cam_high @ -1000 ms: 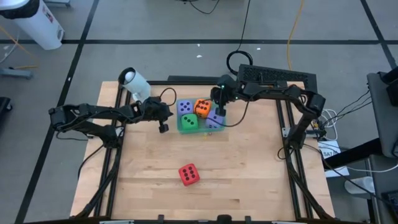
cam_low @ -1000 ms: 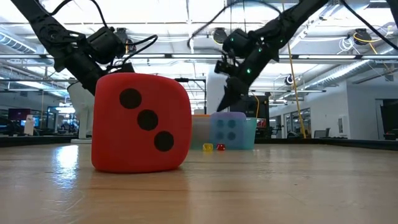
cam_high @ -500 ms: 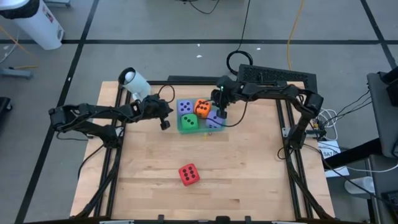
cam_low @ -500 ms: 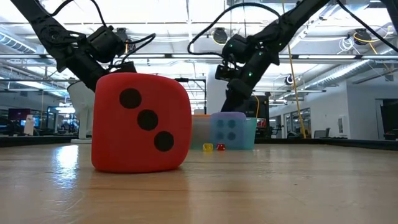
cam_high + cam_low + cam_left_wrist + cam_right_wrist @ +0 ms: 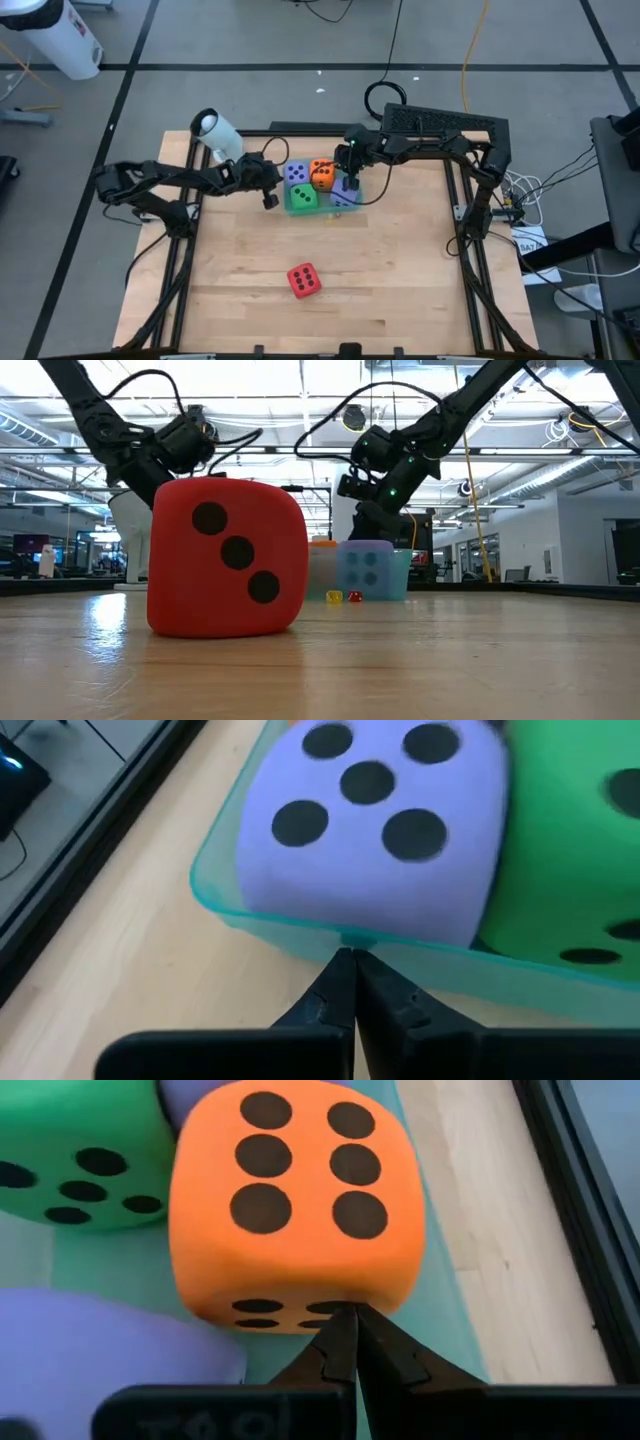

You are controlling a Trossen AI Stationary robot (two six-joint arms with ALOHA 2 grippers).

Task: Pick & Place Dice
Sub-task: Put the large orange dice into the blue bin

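Observation:
A shallow teal tray (image 5: pixel 330 209) near the table's far edge holds several dice: a purple die (image 5: pixel 297 173), an orange die (image 5: pixel 322 175), a green die (image 5: pixel 303 198) and a second purple die (image 5: pixel 346 188). A red die (image 5: pixel 304 280) rests alone on the wood near the front, and fills the low view (image 5: pixel 228 555). My left gripper (image 5: pixel 269 199) is shut at the tray's left wall. My right gripper (image 5: pixel 352 179) is shut above the tray's right part, its tips at the orange die (image 5: pixel 300 1200). My left gripper's shut fingertips (image 5: pixel 340 970) slant down from the table's left and meet the tray's left wall (image 5: pixel 300 935), in front of the purple die; whether they press on it I cannot tell. My right gripper's shut fingertips (image 5: pixel 340 1330) slant down from the right and reach the orange die's lower edge (image 5: pixel 300 1315); whether they touch it I cannot tell.
A white cylindrical device (image 5: pixel 216 134) stands at the table's far left corner. Black frame rails (image 5: pixel 462 215) run along the table's sides. Two tiny yellow and red cubes (image 5: pixel 344 597) lie by the tray. Bare wood (image 5: pixel 400 270) lies around the red die.
My left gripper has gone toward the table's right, up to the tray's left wall, still shut. My right gripper has sunk toward the dice in the tray, also still shut. The orange die has turned a little straighter and the tray has shifted slightly left; the red die stays where it was.

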